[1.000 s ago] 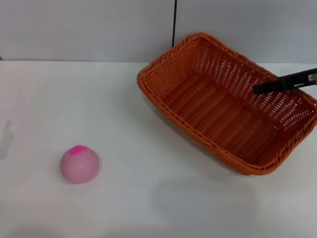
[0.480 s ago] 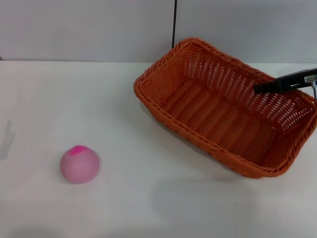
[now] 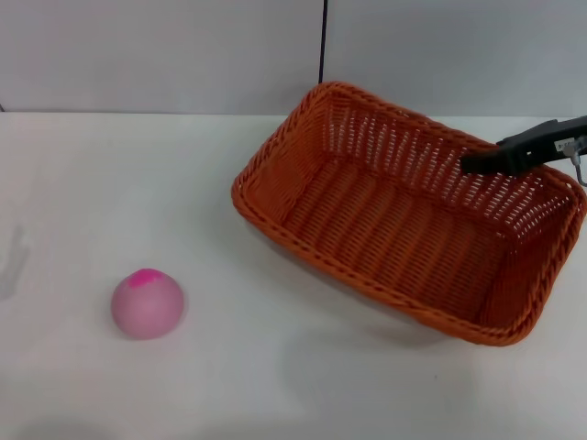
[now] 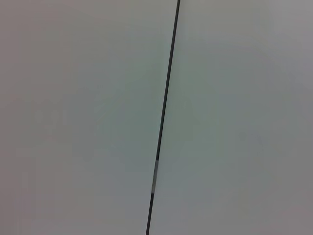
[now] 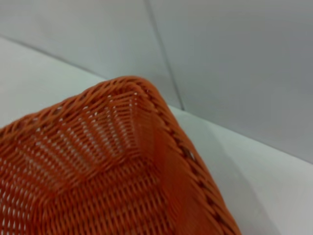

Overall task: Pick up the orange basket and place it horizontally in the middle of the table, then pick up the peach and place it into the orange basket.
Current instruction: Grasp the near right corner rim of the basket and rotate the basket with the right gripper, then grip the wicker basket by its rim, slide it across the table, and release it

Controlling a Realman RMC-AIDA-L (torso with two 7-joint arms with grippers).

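The fingers of the right gripper (image 3: 479, 162) look pinched on the far braided rim of the big orange woven basket (image 3: 404, 220), which sits crooked on the right side of the plain white table (image 3: 110, 183), far from the small pink ball-like peach (image 3: 147, 303). With such a thin hold on one edge, I think the basket could slip, tip or swing. The left gripper is out of sight. I see no words or labels anywhere.
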